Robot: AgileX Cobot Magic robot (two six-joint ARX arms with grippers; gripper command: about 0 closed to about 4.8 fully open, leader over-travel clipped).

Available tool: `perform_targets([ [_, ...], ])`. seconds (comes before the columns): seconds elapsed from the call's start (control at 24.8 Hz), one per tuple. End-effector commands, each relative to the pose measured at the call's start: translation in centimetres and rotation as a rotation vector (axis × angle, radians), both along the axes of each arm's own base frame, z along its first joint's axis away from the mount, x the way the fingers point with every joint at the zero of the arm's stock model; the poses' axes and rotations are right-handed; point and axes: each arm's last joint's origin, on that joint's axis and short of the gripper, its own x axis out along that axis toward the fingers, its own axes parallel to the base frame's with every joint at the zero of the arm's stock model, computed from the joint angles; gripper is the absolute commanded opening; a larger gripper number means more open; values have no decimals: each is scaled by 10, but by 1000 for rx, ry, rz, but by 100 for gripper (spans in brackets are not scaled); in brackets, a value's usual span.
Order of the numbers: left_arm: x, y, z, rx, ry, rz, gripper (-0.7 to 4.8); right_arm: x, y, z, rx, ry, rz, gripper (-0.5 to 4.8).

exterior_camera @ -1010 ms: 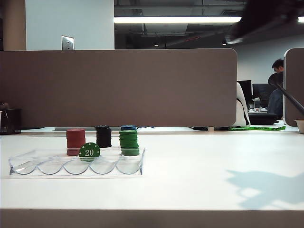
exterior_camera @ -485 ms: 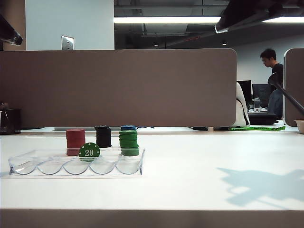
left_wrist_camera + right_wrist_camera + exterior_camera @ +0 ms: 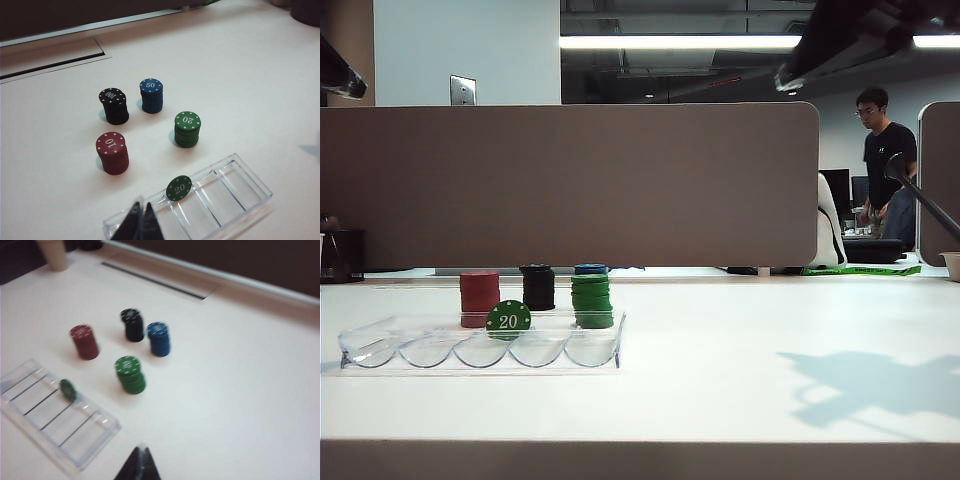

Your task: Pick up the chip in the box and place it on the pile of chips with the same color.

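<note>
In clear scalloped box (image 3: 235, 187): round green chip (image 3: 179, 188); both grippers (image 3: 141, 219) (image 3: 139, 460) above table, jaws pressed together.

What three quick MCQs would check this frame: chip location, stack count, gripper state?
1. Where is the single green chip?
A. standing in the clear box
B. on top of the red pile
C. held in a gripper

2. How many chip piles stand on the table?
A. two
B. three
C. four

3. How do the jaws of the left gripper stand?
A. wide open
C. closed on the chip
B. shut, holding nothing

Answers:
1 A: the left wrist view shows the chip upright in a groove of the box.
2 C: the black pile, blue pile, red pile and green pile are all visible.
3 B: its fingertips meet with nothing between them, above the box's end; the right gripper looks the same, off to the side of the piles.
</note>
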Motion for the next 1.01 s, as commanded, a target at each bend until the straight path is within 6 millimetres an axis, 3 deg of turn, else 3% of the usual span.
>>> perform_targets([
  [0.04,0,0,2,-2,-15,4,-5,17,15,7,-16,186,82,-6],
  [0.28,0,1,1,3,-6,16,-5,36,29,8,-39,279,136,-6],
  [1.01,-1,2,-4,28,46,63,-6,40,32,16,8,203,144,-6],
])
